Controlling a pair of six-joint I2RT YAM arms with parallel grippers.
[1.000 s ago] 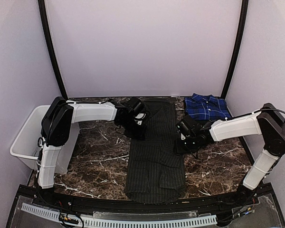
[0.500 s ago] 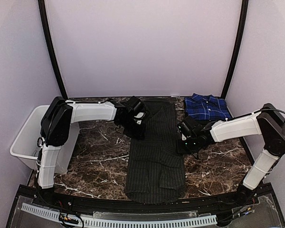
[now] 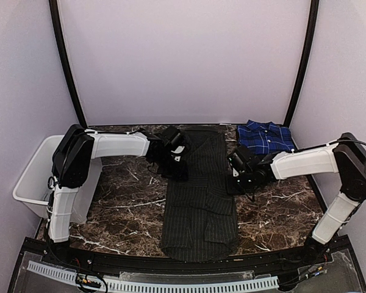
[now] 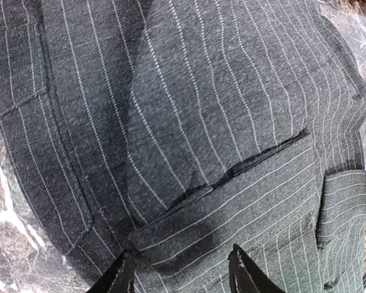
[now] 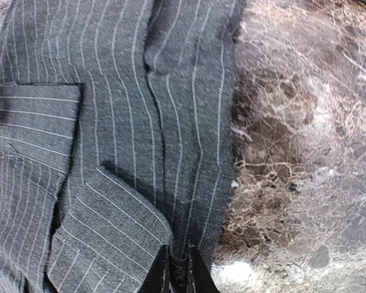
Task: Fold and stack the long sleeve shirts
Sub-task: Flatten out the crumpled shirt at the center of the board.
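Pinstriped black shirt (image 3: 198,195) is laid lengthwise down the middle of the marble table (image 3: 128,201), already narrowed into a long strip, with its near end at the front edge and its far end close to the back wall. The blue-and-navy plaid shirt (image 3: 265,137) is set folded at the far right corner, apart from it. The cloth is judged to be light, soft and limp: it can be expected to sag and crease wherever it is unsupported, and its layers may slide over one another. It is therefore best taken at a doubled side edge, on both sides at the same level, and lifted evenly. The right tool (image 5: 178,278) is clenched on the strip's right-hand edge, a ridge of fabric being pinched between its nearly meeting tips. The left tool (image 4: 182,274) is spread, its two tips held apart over the left edge with flat cloth between them and nothing gripped. How many layers are caught on the right cannot be told, since the tips are cut off by the lower frame edge. From above, both tools are lost against the dark fabric, and the sleeves and collar cannot be made out. Only part of the white bin (image 3: 33,177) is seen beyond the left arm, and its inside is partly hidden.
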